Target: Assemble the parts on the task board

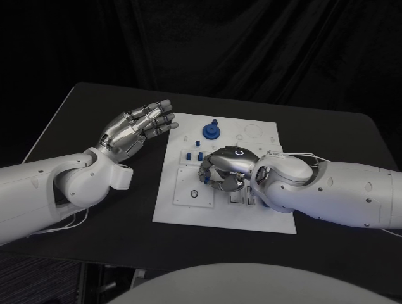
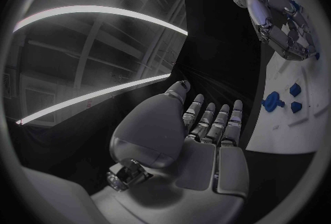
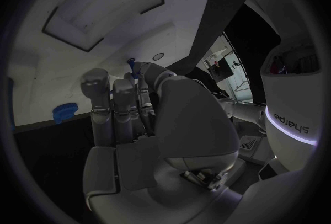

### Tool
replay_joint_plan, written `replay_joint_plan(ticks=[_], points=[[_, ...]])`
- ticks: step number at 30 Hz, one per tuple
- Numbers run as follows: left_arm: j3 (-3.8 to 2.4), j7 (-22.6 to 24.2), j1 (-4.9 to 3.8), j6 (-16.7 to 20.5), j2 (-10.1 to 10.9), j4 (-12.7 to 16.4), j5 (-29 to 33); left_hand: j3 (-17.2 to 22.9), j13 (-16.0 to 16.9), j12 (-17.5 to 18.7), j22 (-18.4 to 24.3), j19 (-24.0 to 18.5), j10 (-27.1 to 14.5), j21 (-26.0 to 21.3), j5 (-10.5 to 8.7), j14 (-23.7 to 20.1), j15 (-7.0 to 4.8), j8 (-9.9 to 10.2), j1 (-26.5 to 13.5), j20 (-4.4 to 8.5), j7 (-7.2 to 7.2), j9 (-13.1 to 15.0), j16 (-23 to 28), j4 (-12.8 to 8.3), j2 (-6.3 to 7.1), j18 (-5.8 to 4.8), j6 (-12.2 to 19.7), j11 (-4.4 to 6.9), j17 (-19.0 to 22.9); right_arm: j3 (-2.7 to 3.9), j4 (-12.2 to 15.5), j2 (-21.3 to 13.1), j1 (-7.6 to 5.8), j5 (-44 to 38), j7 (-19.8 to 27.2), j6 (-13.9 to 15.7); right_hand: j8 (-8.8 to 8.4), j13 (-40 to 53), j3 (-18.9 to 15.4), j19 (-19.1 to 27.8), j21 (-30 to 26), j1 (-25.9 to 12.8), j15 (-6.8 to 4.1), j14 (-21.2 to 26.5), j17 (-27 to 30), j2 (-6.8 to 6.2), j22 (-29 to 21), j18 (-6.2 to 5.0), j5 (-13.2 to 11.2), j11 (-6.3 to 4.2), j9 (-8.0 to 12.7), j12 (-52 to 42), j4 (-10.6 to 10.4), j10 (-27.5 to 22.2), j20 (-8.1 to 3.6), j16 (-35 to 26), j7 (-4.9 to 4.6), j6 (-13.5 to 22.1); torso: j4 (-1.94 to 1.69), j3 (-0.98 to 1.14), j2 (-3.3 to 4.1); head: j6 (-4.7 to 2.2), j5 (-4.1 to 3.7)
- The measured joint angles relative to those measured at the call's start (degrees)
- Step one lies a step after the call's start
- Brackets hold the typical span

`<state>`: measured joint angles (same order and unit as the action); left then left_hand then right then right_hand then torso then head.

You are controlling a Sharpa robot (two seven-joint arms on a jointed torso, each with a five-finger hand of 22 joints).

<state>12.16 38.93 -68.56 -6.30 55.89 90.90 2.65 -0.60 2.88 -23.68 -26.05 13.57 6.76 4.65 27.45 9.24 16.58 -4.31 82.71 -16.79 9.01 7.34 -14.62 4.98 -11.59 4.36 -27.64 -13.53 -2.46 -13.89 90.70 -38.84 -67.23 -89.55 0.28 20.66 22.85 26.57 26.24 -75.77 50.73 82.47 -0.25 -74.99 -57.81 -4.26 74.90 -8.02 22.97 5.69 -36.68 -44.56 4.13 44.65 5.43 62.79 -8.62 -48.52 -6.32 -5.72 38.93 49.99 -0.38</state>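
Task board (image 1: 256, 215): middle portion covered by the right hand (image 1: 223, 168); whatever lies beneath cannot be made out. Right hand's fingertips: curled under, contact with any part (image 3: 131, 62) undeterminable. Small blue pieces (image 1: 195, 156) beside the hand: short pegs standing on the board. Board's far side cut off in the left wrist view.

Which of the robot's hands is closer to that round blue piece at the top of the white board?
Right. Its left hand hovers well away from the round blue piece, off the board's edge; the right hand is nearer, mid-board.
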Motion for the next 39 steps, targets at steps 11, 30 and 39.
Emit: replay_joint_plan(ticks=[11,30,39], points=[[0.0,0.0,0.06,-0.1,-0.1,-0.1,0.0,0.2,0.0,-0.2,0.0,0.0,0.2,0.0,0.0,0.0,0.0,0.0,0.0,0.0,0.0,0.0,0.0,-0.2,0.0,0.0,0.0,-0.19,0.0,-0.09,-0.3,0.0,0.25,0.0,-0.3,-0.4,0.0,-0.2,0.0,0.1,0.0,-0.2,0.0,0.0,0.1,-0.15,0.0,0.0,-0.9,-0.38,0.1,0.7,0.0,0.4,0.12,0.0,0.0,0.0,0.02,0.03,0.02,0.0,-0.05],[0.0,0.0,0.13,-0.3,-0.1,-0.2,0.0,0.2,0.0,-0.2,0.1,0.0,0.2,0.0,0.0,0.0,0.0,0.0,0.0,0.0,0.0,0.0,0.0,-0.2,0.0,0.0,0.0,-0.19,0.0,-0.19,-0.8,0.2,0.34,0.0,-0.7,-1.0,-9.23,-3.7,0.4,2.6,-4.6,-2.2,2.39,2.6,2.7,-1.94,0.0,-0.01,-7.6,1.24,7.0,7.5,-2.4,-5.9,1.97,-2.5,-0.75,9.8,-0.01,0.01,-0.03,0.0,-0.19],[0.0,-0.1,0.21,-0.3,-0.2,-0.4,0.0,0.5,0.0,-0.2,0.1,0.0,0.2,0.0,0.0,0.0,0.0,0.0,-0.2,0.0,0.0,0.0,0.0,-0.2,-0.24,0.0,0.0,-0.19,0.0,-0.18,-0.8,0.1,0.38,0.0,-0.7,-1.1,-15.65,-6.7,-6.7,5.9,-12.6,-3.0,3.29,7.6,8.2,-2.79,0.0,-0.01,-12.0,2.95,14.4,11.5,-5.4,-17.1,3.33,-6.0,1.63,14.5,-0.02,0.01,-0.02,0.0,-0.16]])
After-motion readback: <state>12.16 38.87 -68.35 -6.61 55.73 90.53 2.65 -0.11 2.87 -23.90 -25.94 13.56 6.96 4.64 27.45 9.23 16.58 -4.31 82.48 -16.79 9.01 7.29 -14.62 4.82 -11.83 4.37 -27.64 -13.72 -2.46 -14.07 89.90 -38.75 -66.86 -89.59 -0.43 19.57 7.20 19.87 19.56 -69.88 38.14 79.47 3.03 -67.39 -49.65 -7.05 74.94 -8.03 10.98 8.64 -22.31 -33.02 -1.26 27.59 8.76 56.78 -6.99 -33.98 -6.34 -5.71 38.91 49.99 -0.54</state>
